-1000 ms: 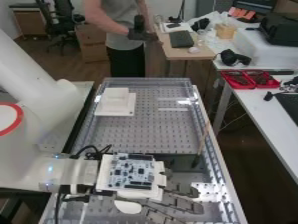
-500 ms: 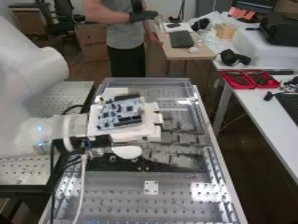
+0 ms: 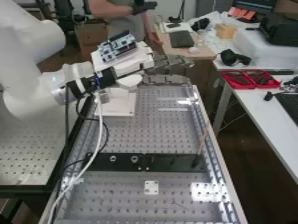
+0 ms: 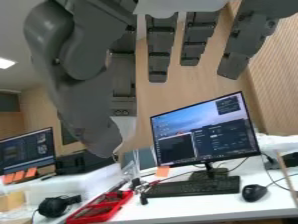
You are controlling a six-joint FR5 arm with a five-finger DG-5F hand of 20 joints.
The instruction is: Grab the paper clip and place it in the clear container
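- Thin sliver (image 3: 179,205), lower centre of high view: possibly the paper clip; identity uncertain.
- Hand (image 3: 174,61): upper centre, fingers straight, apart, apparently empty.
- Step judged: pre-grasp. Next move calls for lowering to the bench (image 3: 120,200), confirming the clip, pinching it.

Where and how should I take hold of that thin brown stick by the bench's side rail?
I'd pinch the stick mid-shaft, coming in sideways from the bench's middle: it is slim and rises at a slant from the black strip, and the side rail seems to leave less room opposite.
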